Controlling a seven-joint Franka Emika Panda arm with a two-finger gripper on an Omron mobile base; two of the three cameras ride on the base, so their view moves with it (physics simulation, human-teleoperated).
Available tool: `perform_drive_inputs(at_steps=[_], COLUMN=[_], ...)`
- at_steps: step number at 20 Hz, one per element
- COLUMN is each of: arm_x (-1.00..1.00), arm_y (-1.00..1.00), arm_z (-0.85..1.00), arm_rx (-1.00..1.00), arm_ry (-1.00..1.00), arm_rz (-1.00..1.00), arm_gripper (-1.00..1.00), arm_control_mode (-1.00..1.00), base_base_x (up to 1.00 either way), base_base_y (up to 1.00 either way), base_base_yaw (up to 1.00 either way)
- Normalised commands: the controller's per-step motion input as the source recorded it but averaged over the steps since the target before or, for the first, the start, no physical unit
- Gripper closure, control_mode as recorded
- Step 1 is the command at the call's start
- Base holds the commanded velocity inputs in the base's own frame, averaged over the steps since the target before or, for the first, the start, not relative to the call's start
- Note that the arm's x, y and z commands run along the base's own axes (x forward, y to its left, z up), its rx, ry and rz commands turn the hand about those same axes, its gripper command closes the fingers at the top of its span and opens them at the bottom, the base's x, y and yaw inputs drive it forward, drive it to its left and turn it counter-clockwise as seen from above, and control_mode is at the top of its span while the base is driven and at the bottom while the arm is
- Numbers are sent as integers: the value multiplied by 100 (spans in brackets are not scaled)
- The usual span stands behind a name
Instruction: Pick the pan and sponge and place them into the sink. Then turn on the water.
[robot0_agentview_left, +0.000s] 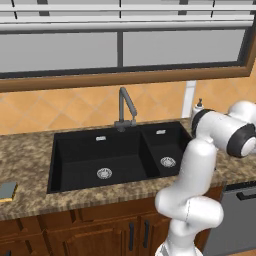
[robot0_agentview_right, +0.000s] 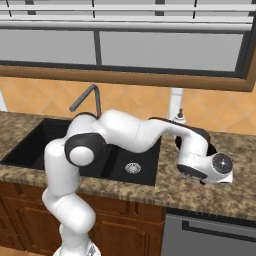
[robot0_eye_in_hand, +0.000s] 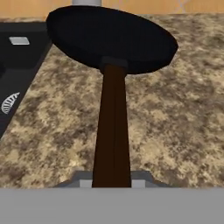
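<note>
The black pan (robot0_eye_in_hand: 111, 39) lies ahead of the hand over the speckled counter, just right of the sink (robot0_eye_in_hand: 17, 57). Its dark brown handle (robot0_eye_in_hand: 113, 131) runs straight back into my gripper (robot0_eye_in_hand: 113, 183), which is shut on the handle's end. Whether the pan rests on the counter or is lifted off it, I cannot tell. My white hand (robot0_agentview_right: 204, 167) hangs low over the counter right of the sink (robot0_agentview_right: 30, 145). The sponge (robot0_agentview_left: 7, 191) lies flat at the counter's far left edge, well left of the black double sink (robot0_agentview_left: 75, 150).
A grey faucet (robot0_agentview_left: 125, 107) stands behind the sink's divider, its spout seen again in the right base view (robot0_agentview_right: 85, 100). A soap dispenser (robot0_agentview_left: 199, 105) stands at the back right. A dishwasher front (robot0_agentview_right: 210, 235) sits under the counter on the right. Tiled wall and window behind.
</note>
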Motion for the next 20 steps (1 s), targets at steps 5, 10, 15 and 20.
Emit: perform_drive_inputs(at_steps=[5,10,15,20], arm_x=[-39,-50,-32,-15], arm_y=[7,40,81,100], arm_z=[73,65,38,14], arm_rx=[-5,-7,-5,-8], arm_ry=[-18,-6,0,4], arm_rz=[7,17,31,31], arm_gripper=[100,100,100,100], arm_control_mode=[-100,-100,-100,-100], base_base_x=[0,0,0,0], base_base_y=[0,0,0,0], base_base_yaw=[0,0,0,0])
